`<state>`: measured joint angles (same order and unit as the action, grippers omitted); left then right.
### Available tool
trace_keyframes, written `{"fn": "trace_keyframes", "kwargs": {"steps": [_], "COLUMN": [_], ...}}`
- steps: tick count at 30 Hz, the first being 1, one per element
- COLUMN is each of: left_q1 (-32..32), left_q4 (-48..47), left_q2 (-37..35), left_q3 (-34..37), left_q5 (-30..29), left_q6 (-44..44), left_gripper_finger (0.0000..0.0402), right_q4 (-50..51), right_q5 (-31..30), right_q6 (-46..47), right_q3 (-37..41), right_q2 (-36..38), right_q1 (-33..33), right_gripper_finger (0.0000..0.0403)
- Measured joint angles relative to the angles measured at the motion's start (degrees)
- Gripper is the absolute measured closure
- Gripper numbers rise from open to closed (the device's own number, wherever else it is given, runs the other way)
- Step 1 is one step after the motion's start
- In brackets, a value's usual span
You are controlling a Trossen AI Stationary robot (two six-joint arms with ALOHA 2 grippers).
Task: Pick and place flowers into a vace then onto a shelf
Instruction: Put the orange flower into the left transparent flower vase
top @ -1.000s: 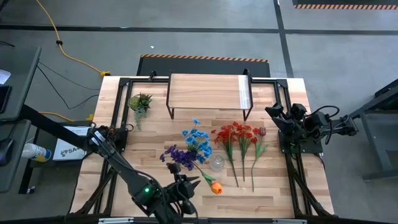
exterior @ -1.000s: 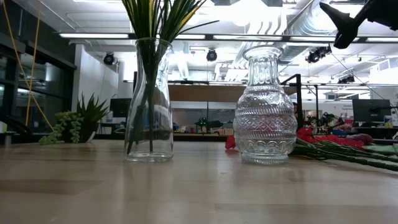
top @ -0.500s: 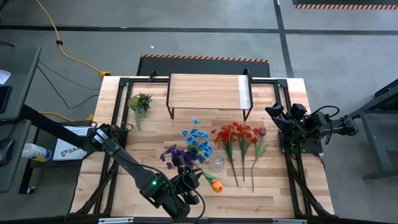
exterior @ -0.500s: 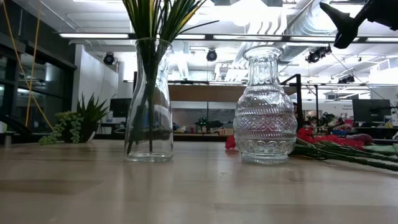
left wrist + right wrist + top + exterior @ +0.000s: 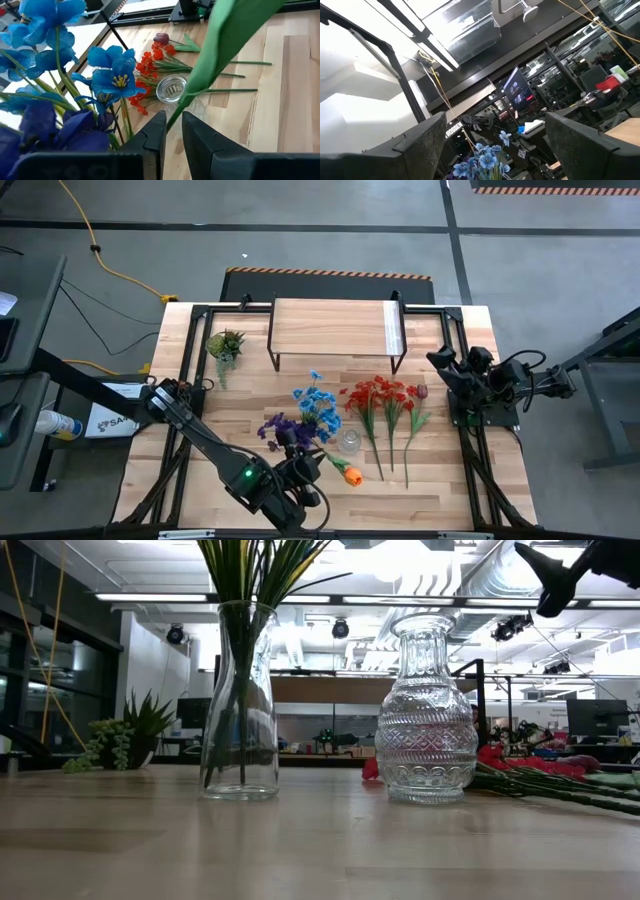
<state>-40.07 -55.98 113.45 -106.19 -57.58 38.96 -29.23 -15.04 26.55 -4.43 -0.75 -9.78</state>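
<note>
My left gripper (image 5: 303, 469) (image 5: 173, 118) is near the table's near edge, shut on the green stem of the orange flower (image 5: 350, 476), whose head shows just to its right. Blue flowers (image 5: 318, 405) and purple flowers (image 5: 285, 430) stand in a tall clear vase (image 5: 238, 700). A round patterned glass vase (image 5: 348, 442) (image 5: 425, 710) stands upright right of it. Red flowers (image 5: 383, 396) and the maroon tulip (image 5: 421, 391) lie flat on the table. The shelf (image 5: 335, 328) stands at the far edge. My right gripper (image 5: 495, 122) waits open at the right edge, raised. My left gripper pinches the orange flower's green stem and leaf (image 5: 181, 102) between its two fingers (image 5: 156, 131). The stem runs away from the fingers toward the round vase and widens into a broad leaf (image 5: 235, 25). Whether the flower is lifted clear I cannot tell.
A small spiky potted plant (image 5: 226, 345) stands at the far left, beside the shelf. The red stems (image 5: 560, 790) stretch along the table right of the round vase. Bare wood lies along the near edge (image 5: 420, 505) and left of the tall vase.
My left arm has moved a little toward the far edge, toward the vases, within the first half second, then held still. The orange flower's head has shifted slightly to the right.
</note>
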Motion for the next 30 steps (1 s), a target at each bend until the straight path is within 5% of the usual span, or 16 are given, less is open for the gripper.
{"fn": "trace_keyframes", "kwargs": {"steps": [10, 20, 30], "left_q1": [0.0, 0.0, 0.0], "left_q4": [-0.7, -3.4, -3.2], "left_q2": [0.0, 0.0, 0.0], "left_q3": [0.0, 0.0, 0.0], "left_q5": [1.8, 1.9, 2.5], "left_q6": [0.5, 4.8, 4.8], "left_gripper_finger": [0.0379, 0.0314, 0.0327], "right_q4": [0.0, -0.1, -0.2], "right_q5": [0.4, 0.2, 0.2], "right_q6": [0.0, 0.0, 0.0], "right_q3": [0.0, 0.0, 0.0], "right_q2": [0.0, 0.0, 0.0], "right_q1": [0.0, 0.0, 0.0], "right_gripper_finger": [0.0075, 0.0075, 0.0075]}}
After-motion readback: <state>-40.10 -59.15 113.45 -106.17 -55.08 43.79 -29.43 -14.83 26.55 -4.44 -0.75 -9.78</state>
